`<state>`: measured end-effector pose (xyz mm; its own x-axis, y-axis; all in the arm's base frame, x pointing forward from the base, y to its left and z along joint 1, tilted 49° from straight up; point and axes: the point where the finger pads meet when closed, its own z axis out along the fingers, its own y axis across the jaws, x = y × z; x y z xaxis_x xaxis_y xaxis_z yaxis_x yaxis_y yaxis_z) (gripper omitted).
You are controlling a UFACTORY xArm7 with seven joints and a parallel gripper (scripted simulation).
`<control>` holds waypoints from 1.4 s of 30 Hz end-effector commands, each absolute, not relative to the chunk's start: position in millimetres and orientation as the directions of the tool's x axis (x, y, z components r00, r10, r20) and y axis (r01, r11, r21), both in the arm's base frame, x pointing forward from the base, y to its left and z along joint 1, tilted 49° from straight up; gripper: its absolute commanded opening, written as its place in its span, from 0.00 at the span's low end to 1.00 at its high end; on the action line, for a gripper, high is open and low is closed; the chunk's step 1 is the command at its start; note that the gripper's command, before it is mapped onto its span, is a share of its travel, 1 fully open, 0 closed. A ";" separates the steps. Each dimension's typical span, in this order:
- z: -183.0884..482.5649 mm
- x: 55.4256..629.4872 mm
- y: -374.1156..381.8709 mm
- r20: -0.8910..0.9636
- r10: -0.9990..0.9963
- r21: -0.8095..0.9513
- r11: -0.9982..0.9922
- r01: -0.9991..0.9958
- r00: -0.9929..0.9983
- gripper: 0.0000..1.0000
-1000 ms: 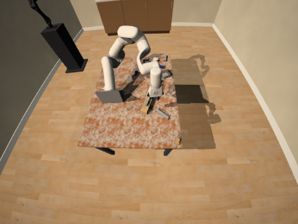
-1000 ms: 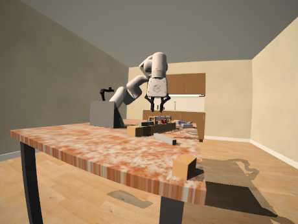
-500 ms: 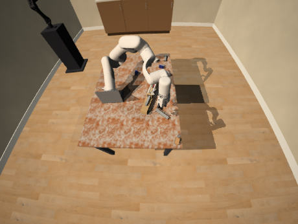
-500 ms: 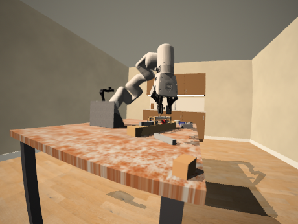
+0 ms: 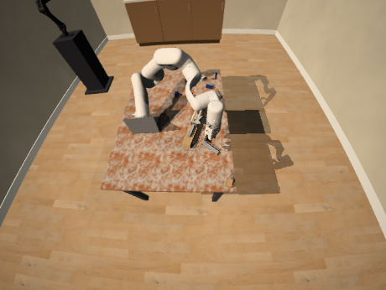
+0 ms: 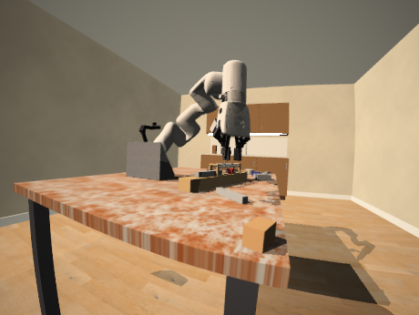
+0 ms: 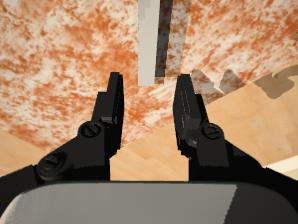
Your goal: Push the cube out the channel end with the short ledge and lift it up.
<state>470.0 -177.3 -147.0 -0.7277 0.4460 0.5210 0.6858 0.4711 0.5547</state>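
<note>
The tan channel (image 5: 192,135) lies on the table's right half; in the exterior view it is a long low box (image 6: 214,181). I cannot make out the cube inside it. A grey bar (image 5: 211,147) lies on the table just right of the channel, and it also shows in the exterior view (image 6: 232,195) and in the wrist view (image 7: 150,42). My gripper (image 5: 208,137) (image 6: 232,157) points straight down above the table, by the end of the bar. Its fingers stand partly apart with nothing between them, and the bar's end is just ahead of the tips.
A tan block (image 6: 259,234) (image 5: 230,182) sits at the table's near right corner. The grey arm base box (image 5: 142,125) stands at the left. Small blue and grey objects (image 5: 209,86) lie at the far end. The table's right edge is close to the gripper.
</note>
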 end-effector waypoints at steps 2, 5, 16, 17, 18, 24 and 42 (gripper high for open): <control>-146.1 470.5 -180.2 0.518 0.450 0.554 0.472 0.686 -0.728 0.38; -146.1 470.5 -180.2 0.518 0.450 0.554 0.472 0.686 -0.728 0.38; -147.1 470.6 -179.0 0.518 0.450 0.554 0.472 0.686 -0.728 0.38; -148.4 470.6 -177.5 0.518 0.450 0.554 0.472 0.686 -0.728 0.38; -150.2 470.6 -175.5 0.518 0.449 0.554 0.472 0.686 -0.728 0.38; -172.3 471.2 -150.3 0.518 0.449 0.554 0.472 0.686 -0.728 0.38; -206.6 472.0 -111.1 0.518 0.449 0.554 0.472 0.686 -0.728 0.38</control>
